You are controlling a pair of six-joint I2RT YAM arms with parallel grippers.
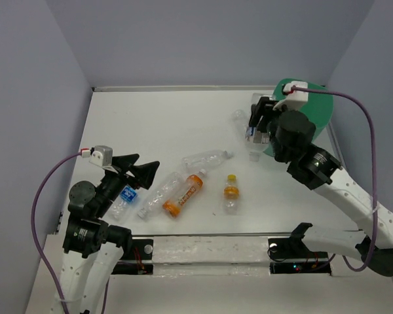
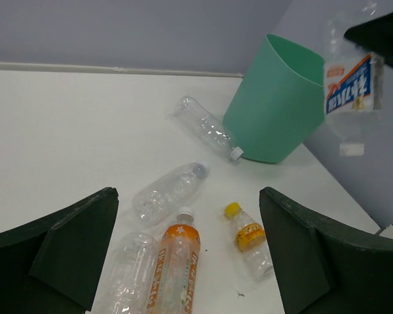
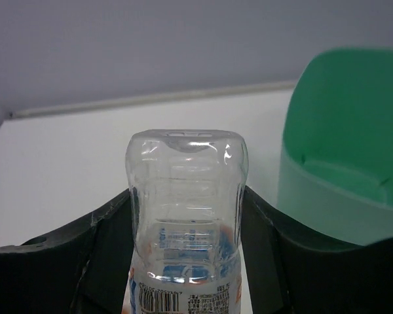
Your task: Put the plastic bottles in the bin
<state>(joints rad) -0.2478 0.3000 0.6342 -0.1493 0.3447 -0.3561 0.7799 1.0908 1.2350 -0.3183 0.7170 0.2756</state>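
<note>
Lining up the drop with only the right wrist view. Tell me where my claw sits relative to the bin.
Observer: In the top view, the right claw holds its bottle left of the bin, not over the opening.
Operator: Count the bottles not yet binned.
Observer: Six lie loose; one clear bottle has its cap by the bin's base.
Operator: Report the left claw.
Observer: The left claw is open, holding nothing, with the orange-labelled bottle ahead of it.
</note>
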